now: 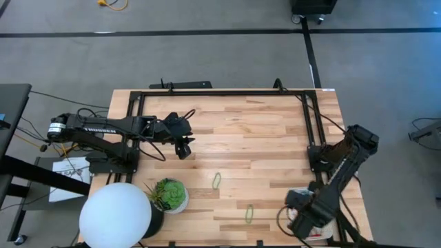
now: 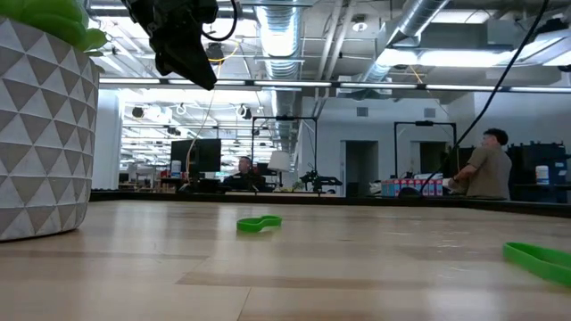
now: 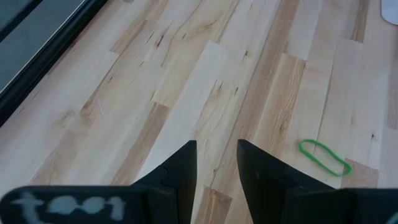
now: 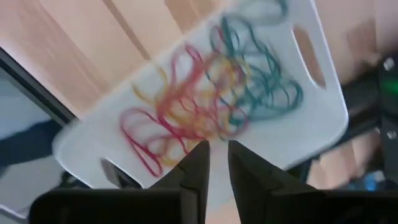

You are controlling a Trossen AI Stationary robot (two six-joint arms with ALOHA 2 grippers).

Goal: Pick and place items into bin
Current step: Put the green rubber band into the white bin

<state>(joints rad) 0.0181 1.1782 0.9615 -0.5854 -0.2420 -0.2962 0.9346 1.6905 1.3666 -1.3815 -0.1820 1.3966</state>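
**Colours on and around the wooden table**

A pale, blond-striped wooden table (image 1: 262,138) carries two bright green rubber-band loops (image 1: 216,180) (image 1: 249,213). At five o'clock, a white bin (image 4: 311,124) holds tangled red, yellow and teal loops (image 4: 211,93). At seven o'clock sit a white ball lamp (image 1: 115,215) and a green plant (image 1: 170,193) in a grey-and-white triangle-patterned pot (image 2: 40,134). Both arms are black.

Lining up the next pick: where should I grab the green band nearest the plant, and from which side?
The green band lies flat on bare wood as a long narrow loop. Probably best to come straight down and pinch across its narrow middle, one finger on each long side. The left gripper hangs nearest, jaws slightly apart.
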